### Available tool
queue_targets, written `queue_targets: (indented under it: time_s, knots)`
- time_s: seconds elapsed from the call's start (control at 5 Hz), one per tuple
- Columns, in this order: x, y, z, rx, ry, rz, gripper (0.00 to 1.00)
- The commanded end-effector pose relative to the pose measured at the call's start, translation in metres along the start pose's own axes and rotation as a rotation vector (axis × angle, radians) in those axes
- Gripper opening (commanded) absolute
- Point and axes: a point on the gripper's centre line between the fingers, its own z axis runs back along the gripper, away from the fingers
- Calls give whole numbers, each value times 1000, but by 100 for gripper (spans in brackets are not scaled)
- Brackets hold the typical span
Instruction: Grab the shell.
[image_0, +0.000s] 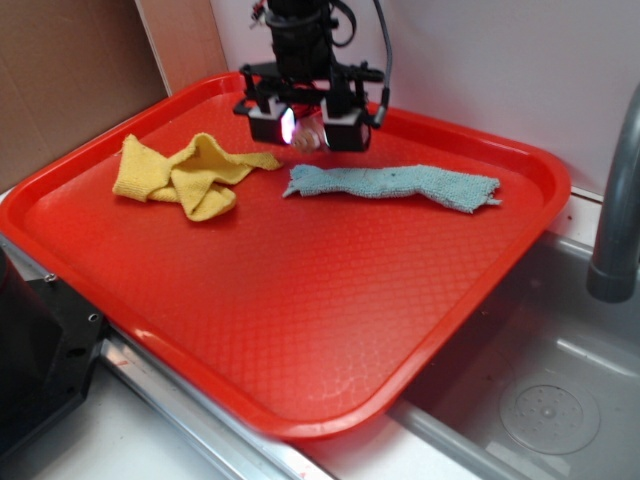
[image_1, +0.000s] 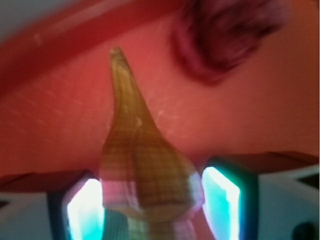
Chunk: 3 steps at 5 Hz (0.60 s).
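Item: shell (image_1: 145, 170), tan-orange, ridged whorls, long pointed tip aimed away from wrist camera; sits between claw (image_0: 306, 128) pads at far side of red tray (image_0: 480, 300)

Claw: pads (image_1: 220, 200) close against shell flanks on both sides; appears closed on shell

Progress: grasp judged made or nearly so; lift just begun

Nearby: dark red rose (image_1: 225, 35) beyond shell; yellow cloth (image_0: 185, 175) left, blue cloth (image_0: 395, 185) right
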Motion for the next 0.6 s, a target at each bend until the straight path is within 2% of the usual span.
queue_targets:
  time_s: [0.0,0.4]
  knots:
    - [-26,4,92,-77,7,-119,0]
    - [-74,25,127,-104,-7,-286,0]
